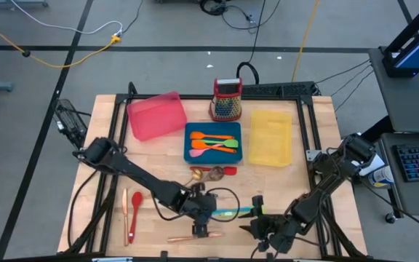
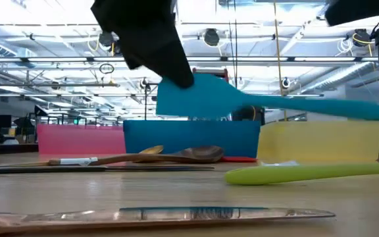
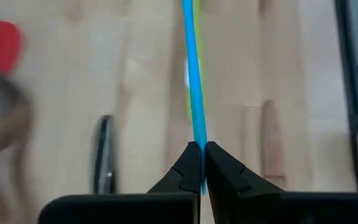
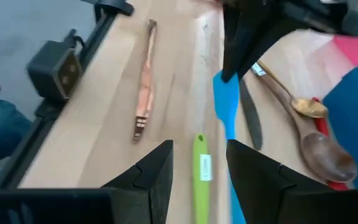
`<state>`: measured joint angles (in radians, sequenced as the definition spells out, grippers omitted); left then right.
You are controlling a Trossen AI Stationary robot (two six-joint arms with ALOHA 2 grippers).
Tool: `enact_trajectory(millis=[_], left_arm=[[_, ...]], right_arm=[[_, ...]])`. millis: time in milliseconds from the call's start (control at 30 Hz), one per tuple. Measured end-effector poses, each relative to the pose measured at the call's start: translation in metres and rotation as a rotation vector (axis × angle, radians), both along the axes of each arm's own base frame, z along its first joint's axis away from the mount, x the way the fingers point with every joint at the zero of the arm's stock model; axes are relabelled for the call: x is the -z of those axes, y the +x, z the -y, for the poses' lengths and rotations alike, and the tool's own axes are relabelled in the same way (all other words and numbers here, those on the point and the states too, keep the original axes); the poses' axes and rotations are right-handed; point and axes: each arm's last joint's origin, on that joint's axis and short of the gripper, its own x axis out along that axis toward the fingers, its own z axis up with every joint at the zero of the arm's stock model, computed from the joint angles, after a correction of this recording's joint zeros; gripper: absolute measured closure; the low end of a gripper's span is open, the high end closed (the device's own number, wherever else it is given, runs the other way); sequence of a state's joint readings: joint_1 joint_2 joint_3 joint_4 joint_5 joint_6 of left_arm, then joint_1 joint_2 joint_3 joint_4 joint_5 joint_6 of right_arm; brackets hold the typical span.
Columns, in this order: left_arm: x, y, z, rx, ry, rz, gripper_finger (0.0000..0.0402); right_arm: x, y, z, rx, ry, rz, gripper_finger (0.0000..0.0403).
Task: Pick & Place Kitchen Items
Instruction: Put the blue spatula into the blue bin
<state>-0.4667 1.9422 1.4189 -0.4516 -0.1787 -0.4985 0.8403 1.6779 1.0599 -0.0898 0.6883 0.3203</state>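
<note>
Low view shows left pincer (image 2: 176, 78) lifting blue spatula (image 2: 255, 102) clear of the table (image 2: 176, 191)

The bench (image 1: 108, 124) is a light wooden top. At its rear lie a pink tray (image 1: 156, 115), a blue tray (image 1: 213, 143) and a yellow tray (image 1: 271, 137), with a grater (image 1: 226, 100) standing behind the blue tray. Toward the front lie a red spoon (image 1: 134, 207), a wooden utensil (image 1: 125, 215), a copper-toned knife (image 1: 193, 236), a green spatula (image 2: 311, 172) and a wooden spoon (image 4: 312, 146).
</note>
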Motion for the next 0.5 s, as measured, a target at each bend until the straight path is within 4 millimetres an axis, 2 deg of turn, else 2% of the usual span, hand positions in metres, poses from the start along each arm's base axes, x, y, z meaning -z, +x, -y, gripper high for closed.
enact_trajectory(millis=[233,500], left_arm=[[-0.021,-0.017,-0.016,-0.087,0.154,-0.026,0.0395],[-0.045,-0.027,-0.041,-0.184,0.275,-0.005,0.0394]], right_arm=[[-0.001,0.007,0.006,-0.014,-0.056,0.006,0.0261],[-0.001,0.009,0.008,-0.011,-0.054,0.002,0.0261]])
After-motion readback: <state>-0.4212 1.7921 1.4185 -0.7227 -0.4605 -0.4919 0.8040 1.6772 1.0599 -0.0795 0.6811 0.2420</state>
